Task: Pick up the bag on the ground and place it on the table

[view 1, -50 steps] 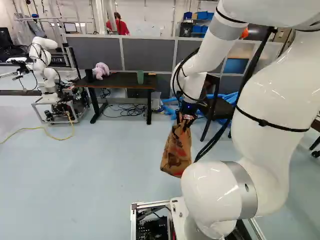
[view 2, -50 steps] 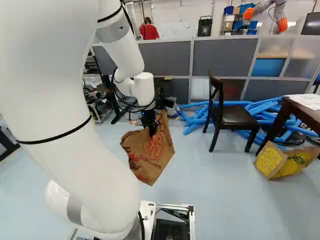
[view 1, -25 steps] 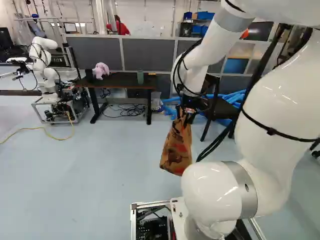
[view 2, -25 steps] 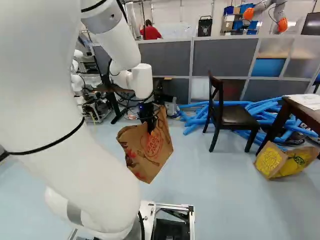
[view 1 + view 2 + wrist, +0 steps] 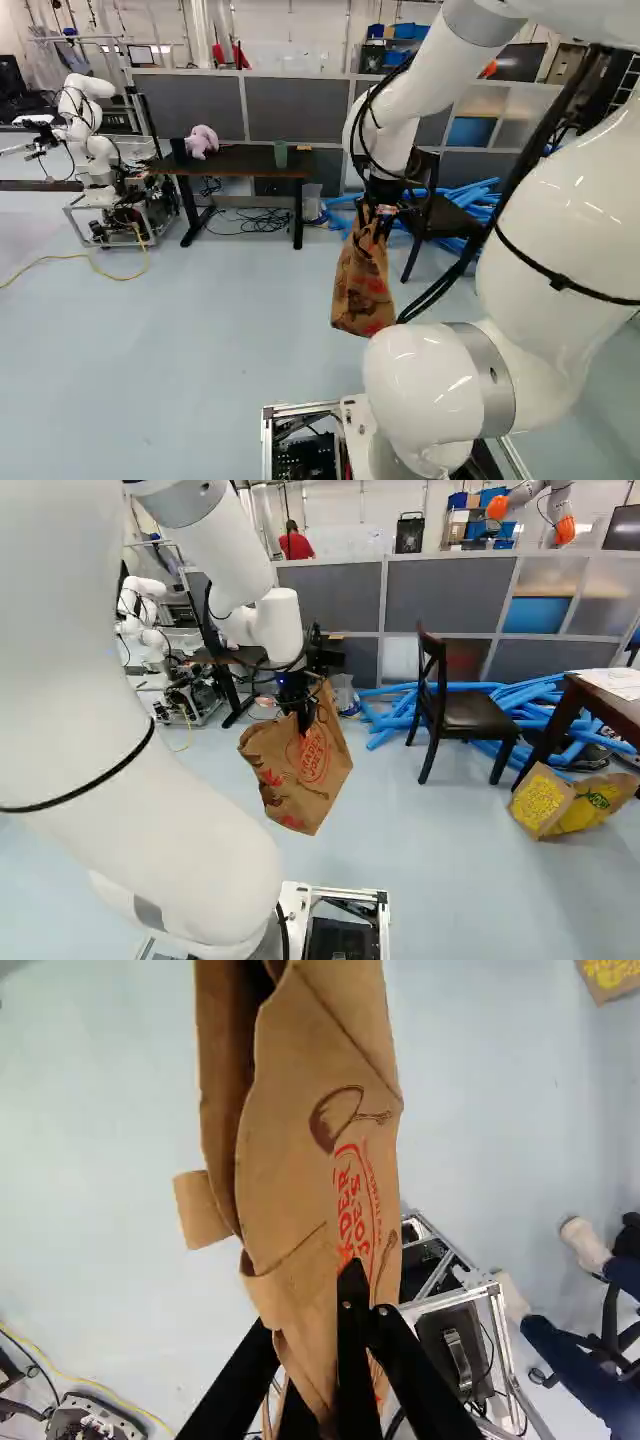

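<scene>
Near the centre of the right base view, your black gripper (image 5: 302,720) is pinching a brown paper grocery bag (image 5: 300,775) near its upper edge, its fingers almost together on the thin paper. The bag is hanging tilted above the floor (image 5: 220,320), probably because you are holding it off-centre. At the upper left of the left base view, a dark desk (image 5: 240,160) is supporting a pink plush toy (image 5: 202,141). At the far right of the right base view, a brown table (image 5: 600,703) is bearing papers (image 5: 615,683). Which surface you are targeting is remaining unclear.
</scene>
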### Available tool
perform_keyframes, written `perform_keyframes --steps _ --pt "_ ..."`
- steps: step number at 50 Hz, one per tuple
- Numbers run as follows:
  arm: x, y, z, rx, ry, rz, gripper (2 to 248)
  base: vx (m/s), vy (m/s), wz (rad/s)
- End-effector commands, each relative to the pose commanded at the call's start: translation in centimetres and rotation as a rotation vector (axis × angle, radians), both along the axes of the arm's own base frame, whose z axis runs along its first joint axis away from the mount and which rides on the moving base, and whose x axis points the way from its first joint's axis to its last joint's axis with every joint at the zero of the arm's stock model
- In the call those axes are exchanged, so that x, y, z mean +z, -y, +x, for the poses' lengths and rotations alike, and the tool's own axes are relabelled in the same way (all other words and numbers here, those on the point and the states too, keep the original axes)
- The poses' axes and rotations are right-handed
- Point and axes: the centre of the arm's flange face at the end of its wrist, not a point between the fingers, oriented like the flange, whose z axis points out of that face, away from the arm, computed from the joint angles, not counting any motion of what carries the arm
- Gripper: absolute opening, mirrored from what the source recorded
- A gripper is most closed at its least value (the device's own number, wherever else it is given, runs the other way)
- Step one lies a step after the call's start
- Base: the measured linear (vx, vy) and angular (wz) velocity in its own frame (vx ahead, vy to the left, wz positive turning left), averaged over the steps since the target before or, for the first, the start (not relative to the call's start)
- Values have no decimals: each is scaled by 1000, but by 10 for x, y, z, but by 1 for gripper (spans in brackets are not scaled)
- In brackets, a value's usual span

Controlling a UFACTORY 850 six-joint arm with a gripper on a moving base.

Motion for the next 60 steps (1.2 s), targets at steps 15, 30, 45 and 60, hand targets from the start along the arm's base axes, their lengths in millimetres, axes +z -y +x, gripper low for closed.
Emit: perform_keyframes --steps 15,30,45,60 --pt "22 -2 -2 -3 10 5 21 0 0 0" --pt "44 -5 -4 -20 18 28 21 0 0 0" --pt "66 -7 -5 -24 32 39 21 0 0 0" --pt "88 -8 -5 -20 50 39 21 0 0 0"
